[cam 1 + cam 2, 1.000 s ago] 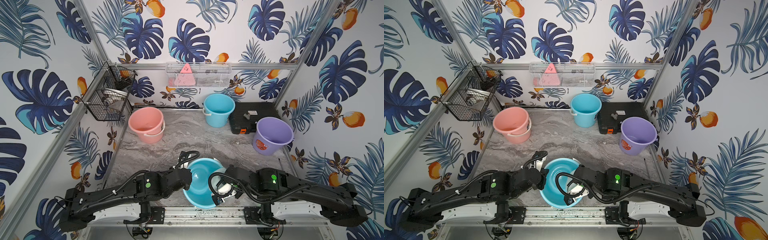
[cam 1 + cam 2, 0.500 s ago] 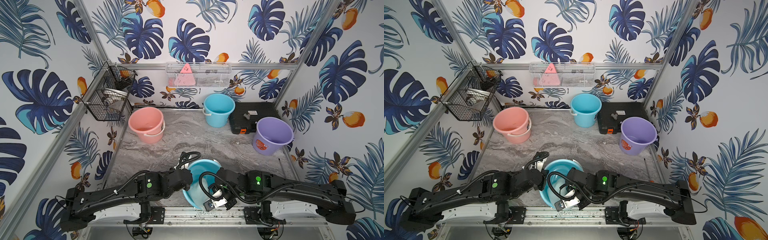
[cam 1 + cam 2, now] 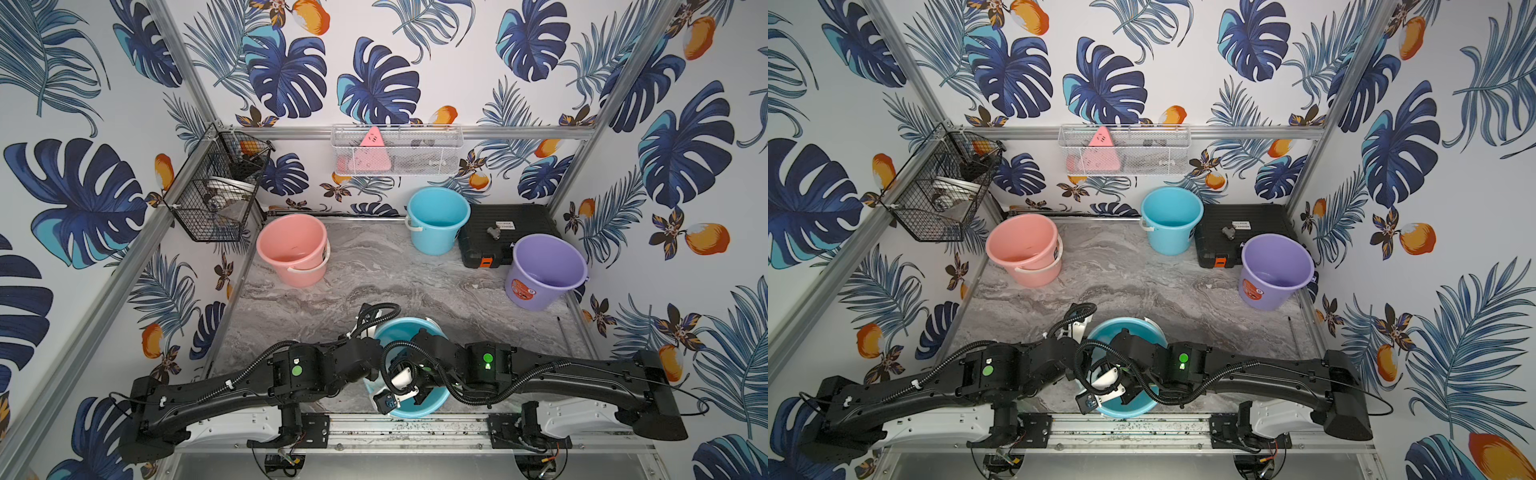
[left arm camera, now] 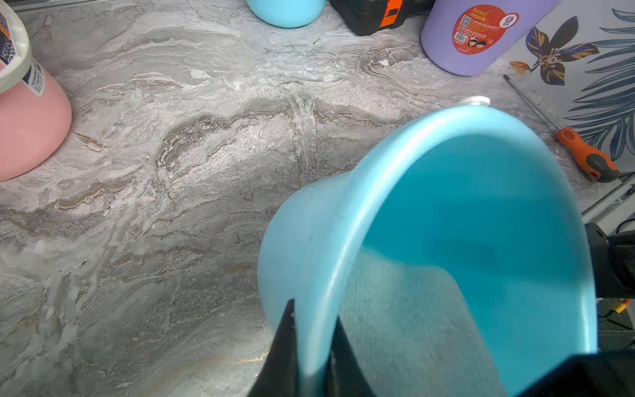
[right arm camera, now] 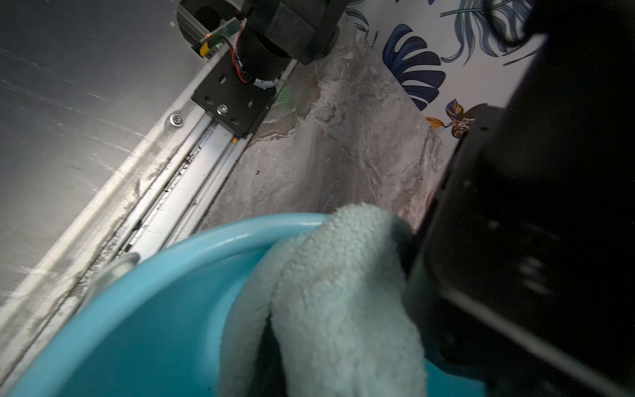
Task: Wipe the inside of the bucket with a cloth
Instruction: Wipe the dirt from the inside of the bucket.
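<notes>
The light blue bucket [image 3: 409,328] [image 3: 1127,326] stands at the table's front middle. My left gripper [image 4: 312,343] is shut on its far-left rim, with one black finger [image 4: 285,343] outside the wall and the other inside. The pale mint cloth [image 5: 343,292] [image 4: 395,326] hangs inside the bucket [image 4: 464,206], lying against the wall up to the rim [image 5: 240,230]. My right gripper [image 5: 275,364] reaches down into the bucket and is shut on the cloth, which drapes over its fingers and hides most of them. In both top views the two arms cover much of the bucket's opening.
A pink bucket [image 3: 291,249] stands at the back left. A second blue bucket [image 3: 438,216], a black case [image 3: 498,232] and a purple bucket [image 3: 544,266] are at the back right. An orange-handled screwdriver [image 4: 584,154] lies by the right wall. The metal rail [image 3: 415,428] runs just before the bucket.
My right gripper has swept leftward across the inside of the bucket with the cloth. The left gripper has kept its hold on the rim and the bucket has stayed put.
</notes>
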`<state>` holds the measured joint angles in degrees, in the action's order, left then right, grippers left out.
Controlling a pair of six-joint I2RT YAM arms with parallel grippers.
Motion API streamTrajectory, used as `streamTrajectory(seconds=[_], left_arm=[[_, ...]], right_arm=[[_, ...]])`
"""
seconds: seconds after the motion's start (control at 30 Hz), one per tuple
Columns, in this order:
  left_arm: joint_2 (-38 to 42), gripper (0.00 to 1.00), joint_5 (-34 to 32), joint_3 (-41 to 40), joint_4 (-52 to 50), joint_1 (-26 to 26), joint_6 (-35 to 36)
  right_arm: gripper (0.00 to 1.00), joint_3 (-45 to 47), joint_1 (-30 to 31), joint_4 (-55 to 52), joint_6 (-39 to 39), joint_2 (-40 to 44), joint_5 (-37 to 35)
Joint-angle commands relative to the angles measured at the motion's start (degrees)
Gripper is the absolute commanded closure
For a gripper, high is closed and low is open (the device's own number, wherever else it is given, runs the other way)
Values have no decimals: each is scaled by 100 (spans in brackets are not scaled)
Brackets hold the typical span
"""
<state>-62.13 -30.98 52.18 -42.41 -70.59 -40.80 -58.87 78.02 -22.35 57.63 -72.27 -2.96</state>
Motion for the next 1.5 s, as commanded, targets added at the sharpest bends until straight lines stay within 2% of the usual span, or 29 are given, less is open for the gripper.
streamTrajectory(seconds=[0.0,0.23,0.3,0.43,0.53,0.63,0.8,0.97,1.1,1.23,1.33,1.47], left_arm=[[-1,100,-75,1,352,1,-120],[8,100,-72,-22,378,1,-110],[-25,100,-57,-24,394,3,-102],[-76,100,-39,8,416,1,-95],[-72,100,-48,22,396,3,-95],[-46,100,-61,36,340,2,-105],[16,100,-74,-2,314,1,-137],[10,100,-72,-6,341,2,-131],[-9,100,-72,17,331,1,-130],[-1,100,-91,20,314,2,-136],[25,100,-101,1,317,0,-150],[-19,100,-92,35,313,-1,-143]], right_arm=[[100,53,6,516,860,165,-1251],[100,303,10,930,2303,424,-2674],[100,436,-36,1260,2685,457,-2767],[100,534,-60,1672,3036,498,-2350],[100,502,-125,1793,3164,385,-2266],[100,357,-209,1641,3126,216,-2696],[100,318,-274,1007,2836,444,-3183],[100,411,-272,-135,2290,951,-3487],[100,304,-263,-1470,1607,1334,-3256],[100,8,-262,-2952,757,1510,-2686],[100,-138,-261,-3781,304,1597,-1996],[100,-87,-261,-4089,-114,1687,-840]])
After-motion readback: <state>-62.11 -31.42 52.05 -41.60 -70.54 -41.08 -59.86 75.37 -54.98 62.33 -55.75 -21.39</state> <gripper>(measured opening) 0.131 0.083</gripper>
